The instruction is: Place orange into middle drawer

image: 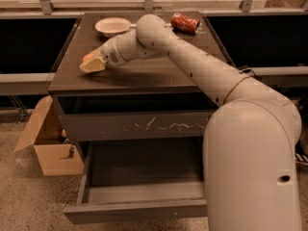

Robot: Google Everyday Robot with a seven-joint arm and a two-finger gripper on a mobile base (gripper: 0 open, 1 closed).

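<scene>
The orange (pixel 87 57) sits on the dark cabinet top (pixel 144 76) near its left edge; only its top shows behind my gripper. My gripper (pixel 91 64) is low over the top, right at the orange and covering its front. The arm reaches in from the lower right across the cabinet. The middle drawer (pixel 139 211) is pulled open below; its smooth grey inside (pixel 144 170) holds nothing.
A white bowl (pixel 113 26) and a red soda can (pixel 185 23) lying on its side are at the back of the cabinet top. A shut drawer front with white scratch marks (pixel 144 126) is above the open drawer. An open cardboard box (pixel 48 146) stands on the floor at the left.
</scene>
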